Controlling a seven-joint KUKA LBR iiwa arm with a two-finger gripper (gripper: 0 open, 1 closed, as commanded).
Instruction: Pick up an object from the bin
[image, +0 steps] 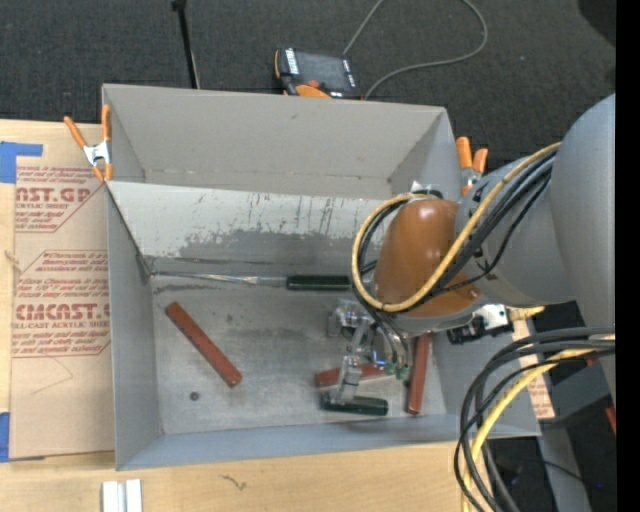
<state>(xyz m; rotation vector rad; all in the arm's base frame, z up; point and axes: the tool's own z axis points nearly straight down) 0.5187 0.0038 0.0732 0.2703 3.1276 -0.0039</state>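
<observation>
A short red piece (328, 379) lies on the front right of the bin (128, 300) floor, with the gripper (353, 380) low over it and seemingly touching it. How wide the claw stands cannot be told. A black stick (357, 405) lies just in front. There are two longer red-brown bars, one just right (417, 378) and one well left (203, 345), plus one black-handled metal tool (318, 283) behind.

Arm (570, 220) reaches from right; claw (352, 378) low, pointing down.
</observation>
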